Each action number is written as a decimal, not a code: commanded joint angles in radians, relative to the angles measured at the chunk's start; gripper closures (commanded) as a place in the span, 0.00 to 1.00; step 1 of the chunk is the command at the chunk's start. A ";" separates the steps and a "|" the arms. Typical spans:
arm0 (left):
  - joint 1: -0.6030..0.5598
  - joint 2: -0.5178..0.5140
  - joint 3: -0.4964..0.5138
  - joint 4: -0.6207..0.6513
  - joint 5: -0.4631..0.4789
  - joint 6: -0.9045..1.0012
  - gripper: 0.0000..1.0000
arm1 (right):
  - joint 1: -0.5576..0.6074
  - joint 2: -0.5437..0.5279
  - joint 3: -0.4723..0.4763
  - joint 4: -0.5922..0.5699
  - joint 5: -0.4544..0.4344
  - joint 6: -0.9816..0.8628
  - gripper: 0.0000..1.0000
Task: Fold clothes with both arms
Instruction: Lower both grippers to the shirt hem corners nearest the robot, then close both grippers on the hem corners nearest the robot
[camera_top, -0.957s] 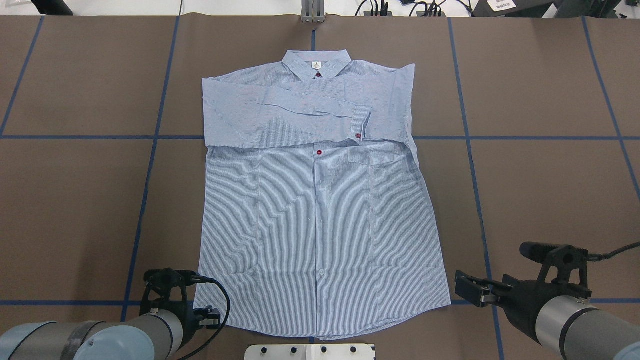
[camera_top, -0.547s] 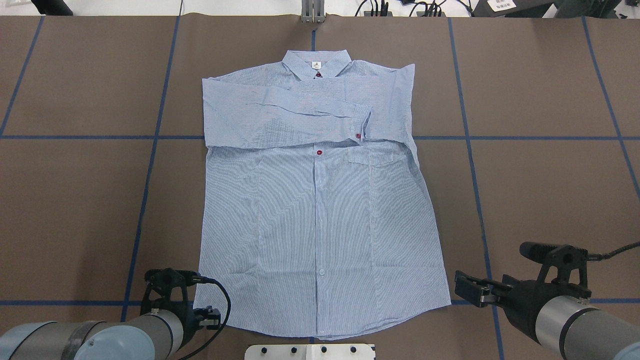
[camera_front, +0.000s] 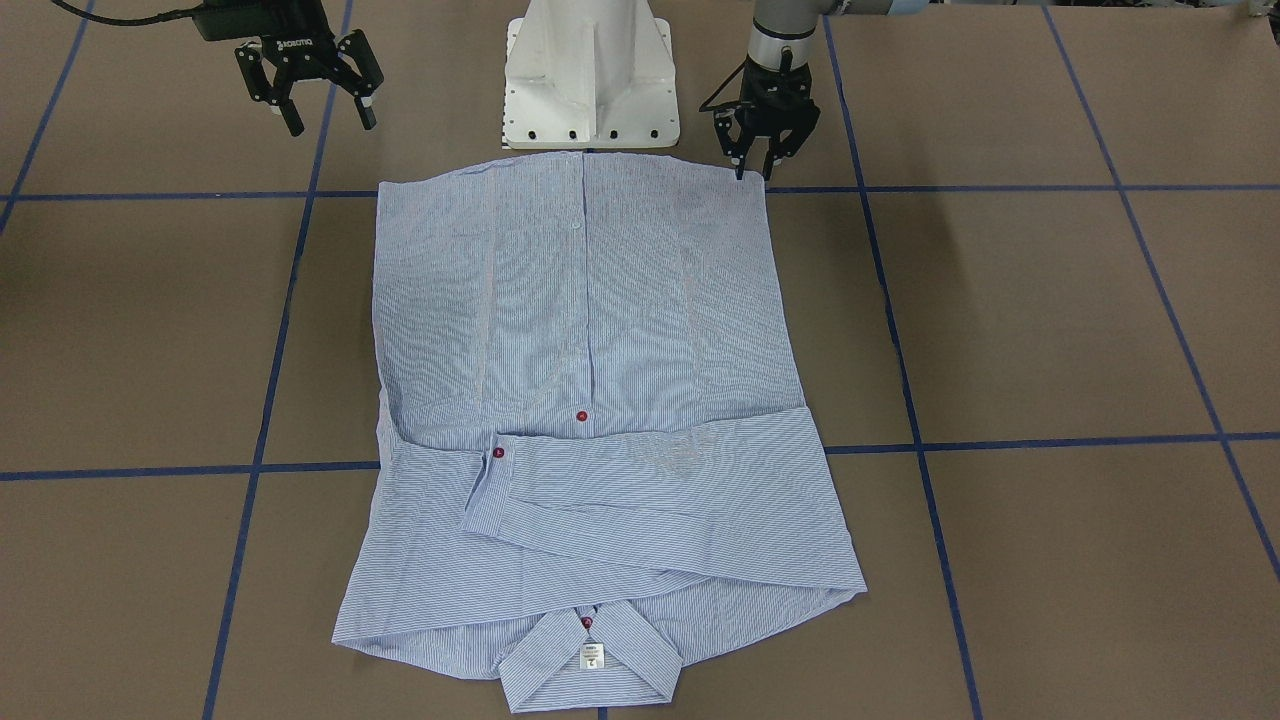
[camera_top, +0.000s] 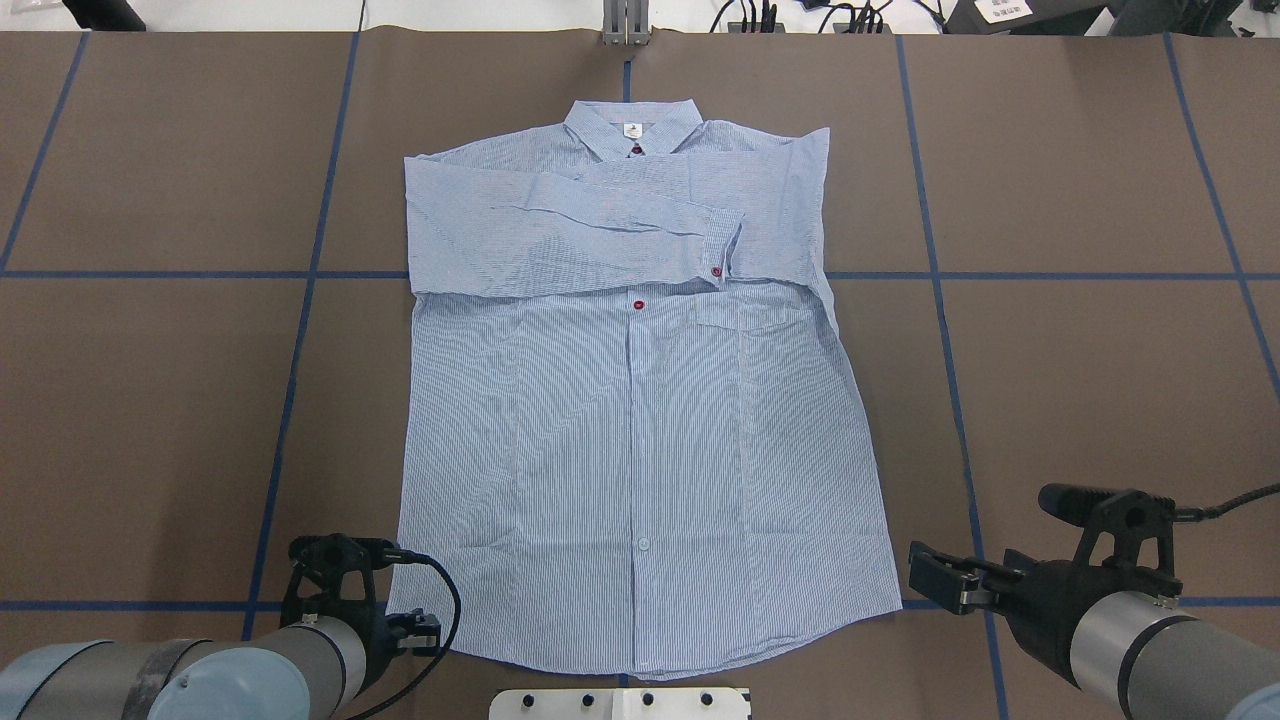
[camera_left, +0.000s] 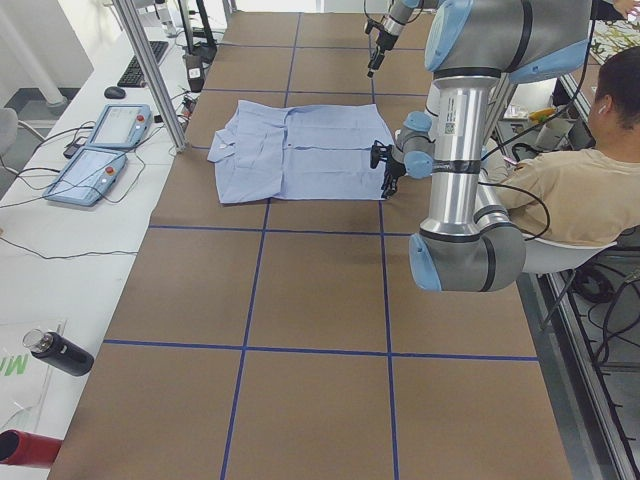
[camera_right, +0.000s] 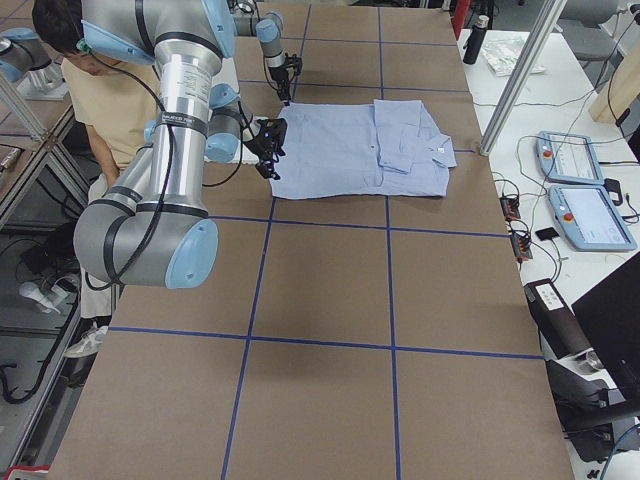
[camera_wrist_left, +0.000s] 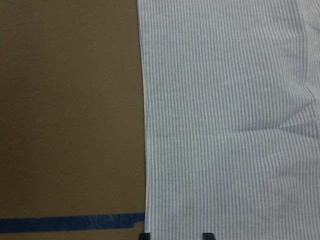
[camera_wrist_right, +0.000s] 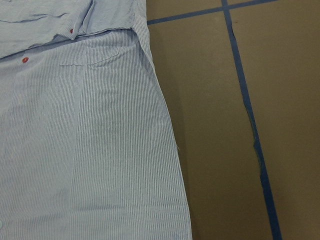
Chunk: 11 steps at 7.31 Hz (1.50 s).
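Observation:
The light blue striped shirt (camera_top: 640, 420) lies flat and face up on the brown table, with its collar at the far side and both sleeves folded across the chest. It also shows in the front view (camera_front: 580, 330). My left gripper (camera_top: 418, 630) is open and low at the shirt's near-left hem corner (camera_front: 752, 172). In the left wrist view its fingertips straddle the shirt's side edge (camera_wrist_left: 230, 100). My right gripper (camera_top: 922, 573) is open and empty. It hovers above the table just beyond the near-right hem corner (camera_front: 325, 112). The right wrist view shows the pocket side of the shirt (camera_wrist_right: 85, 150).
The white pedestal base (camera_front: 590, 70) stands just behind the shirt's hem. Blue tape lines (camera_top: 640, 275) cross the brown table. An operator (camera_left: 560, 180) sits beside the robot. Teach pendants (camera_left: 100, 150) and bottles (camera_left: 45, 352) lie on a side bench.
My left gripper has held still at the hem corner. The right arm and the shirt have not moved.

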 joint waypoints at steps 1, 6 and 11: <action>0.000 -0.002 0.009 -0.001 0.001 -0.001 0.53 | 0.000 0.000 0.000 0.000 0.000 0.000 0.00; -0.003 -0.008 0.049 -0.058 0.001 -0.001 0.50 | 0.000 -0.001 0.000 0.000 -0.002 0.000 0.00; -0.004 -0.006 0.024 -0.059 0.000 -0.013 1.00 | 0.002 0.000 0.000 0.000 -0.002 0.000 0.00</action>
